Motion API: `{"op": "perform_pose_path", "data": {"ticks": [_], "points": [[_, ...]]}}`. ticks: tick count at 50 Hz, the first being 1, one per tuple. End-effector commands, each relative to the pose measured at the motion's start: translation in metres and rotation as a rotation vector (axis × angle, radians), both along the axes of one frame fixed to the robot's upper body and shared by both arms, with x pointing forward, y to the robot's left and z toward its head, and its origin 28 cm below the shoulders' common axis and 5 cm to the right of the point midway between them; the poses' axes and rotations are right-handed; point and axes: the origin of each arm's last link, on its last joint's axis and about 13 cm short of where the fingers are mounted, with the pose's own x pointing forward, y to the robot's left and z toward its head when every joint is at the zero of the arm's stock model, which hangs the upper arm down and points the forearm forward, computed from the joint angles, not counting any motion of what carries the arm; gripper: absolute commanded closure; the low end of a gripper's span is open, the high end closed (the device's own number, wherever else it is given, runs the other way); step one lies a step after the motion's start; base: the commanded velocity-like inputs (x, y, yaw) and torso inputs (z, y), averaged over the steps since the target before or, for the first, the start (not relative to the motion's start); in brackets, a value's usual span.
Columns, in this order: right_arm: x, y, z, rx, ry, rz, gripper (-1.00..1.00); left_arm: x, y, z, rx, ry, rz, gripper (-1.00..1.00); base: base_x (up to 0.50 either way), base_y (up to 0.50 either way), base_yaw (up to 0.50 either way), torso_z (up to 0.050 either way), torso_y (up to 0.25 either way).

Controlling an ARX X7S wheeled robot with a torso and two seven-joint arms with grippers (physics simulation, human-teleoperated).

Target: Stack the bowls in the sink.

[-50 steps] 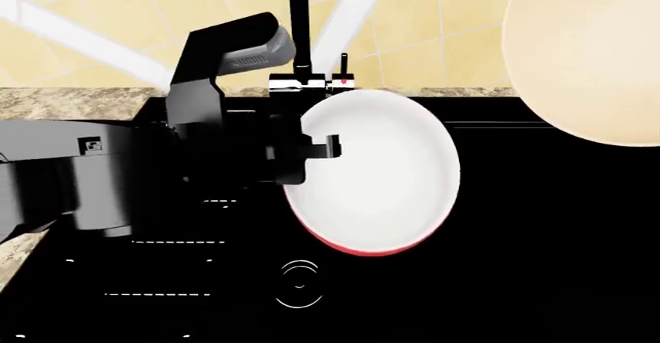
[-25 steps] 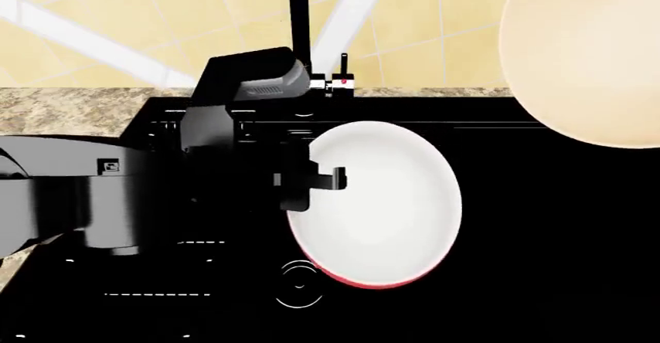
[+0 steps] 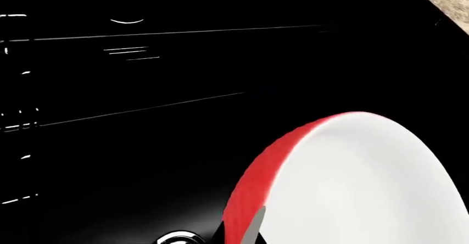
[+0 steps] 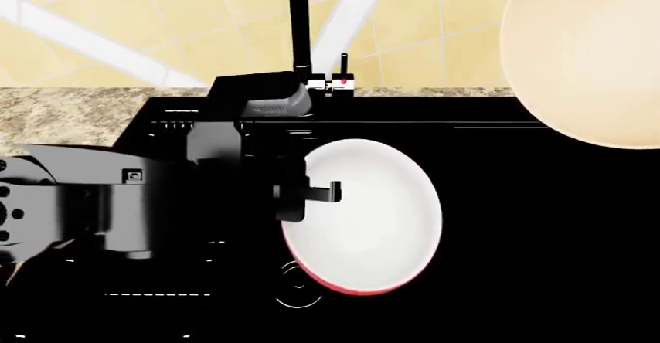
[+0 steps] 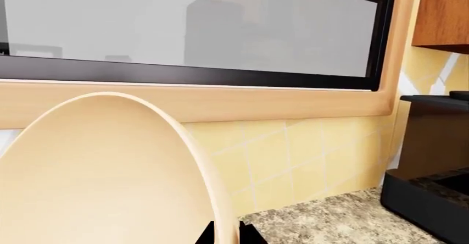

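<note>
The red-and-white bowl (image 4: 366,219) hangs tilted over the black sink (image 4: 546,242), its white inside facing me. My left gripper (image 4: 311,192) is shut on its left rim. In the left wrist view the red rim (image 3: 253,183) runs between the two fingers of that gripper (image 3: 245,237). The beige bowl (image 4: 588,49) is raised high at the upper right, close to the head camera. My right gripper (image 5: 225,236) is shut on that beige bowl's rim (image 5: 208,183); the bowl hides it in the head view.
The tall faucet (image 4: 299,26) stands at the sink's back edge, just behind the left arm. A drain ring (image 4: 299,285) lies below the red bowl. Granite counter (image 4: 62,111) flanks the sink. A black appliance (image 5: 432,189) stands on the counter by the tiled wall.
The left arm has sunk toward the sink and swung nearer, carrying the red-and-white bowl downward and slightly left. The beige bowl has barely moved.
</note>
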Motion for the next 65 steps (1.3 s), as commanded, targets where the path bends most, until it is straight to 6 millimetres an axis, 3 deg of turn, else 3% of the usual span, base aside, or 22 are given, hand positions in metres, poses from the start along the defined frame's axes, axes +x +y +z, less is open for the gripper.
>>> {"op": "perform_pose_path", "data": {"ticks": [1, 65], "points": [[-0.003, -0.001, 0.004, 0.000, -0.033, -0.006, 1.00, 0.004, 0.000, -0.002, 0.009, -0.007, 0.019, 1.00, 0.00, 0.00, 0.00, 0.000, 0.000], [-0.003, -0.003, 0.000, 0.010, -0.034, -0.004, 1.00, 0.015, -0.017, -0.030, 0.009, 0.047, -0.025, 1.00, 0.00, 0.00, 0.00, 0.000, 0.001]]}}
